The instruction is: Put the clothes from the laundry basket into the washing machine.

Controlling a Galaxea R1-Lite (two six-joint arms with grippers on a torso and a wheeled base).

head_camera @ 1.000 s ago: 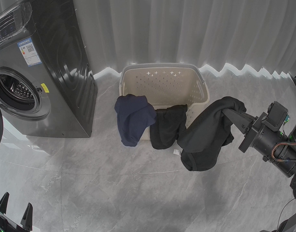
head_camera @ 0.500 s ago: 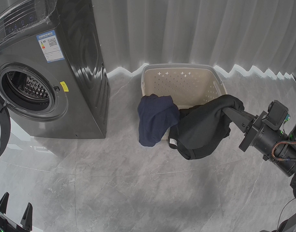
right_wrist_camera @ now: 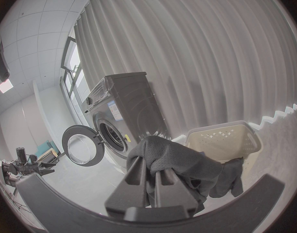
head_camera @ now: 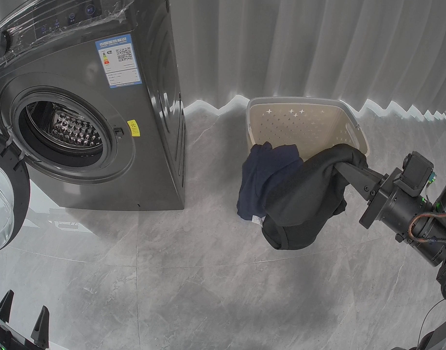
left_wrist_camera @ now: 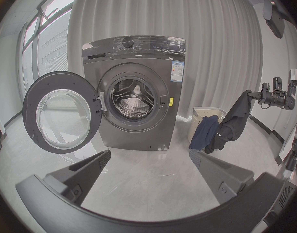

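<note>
A dark grey washing machine (head_camera: 150,137) stands at the left with its round door (head_camera: 4,190) swung open and the drum (head_camera: 62,132) exposed. The beige laundry basket (head_camera: 305,117) sits on the floor by the curtain. A navy garment (head_camera: 264,171) hangs over its front rim. My right gripper (head_camera: 346,164) is shut on a black garment (head_camera: 305,190), which hangs in front of the basket and partly covers the navy one. The pinch shows in the right wrist view (right_wrist_camera: 150,165). My left gripper (head_camera: 25,302) is low at the near left, open and holding nothing (left_wrist_camera: 149,152).
A pleated grey curtain (head_camera: 305,35) runs along the back behind the basket and machine. Bare grey tiled floor (head_camera: 184,268) lies between me, the machine and the basket. The open door juts out to the machine's left.
The camera has moved left, so machine and basket sit farther right in view. Another black garment on the basket's front rim is now hidden in the head view behind the one in my right gripper.
</note>
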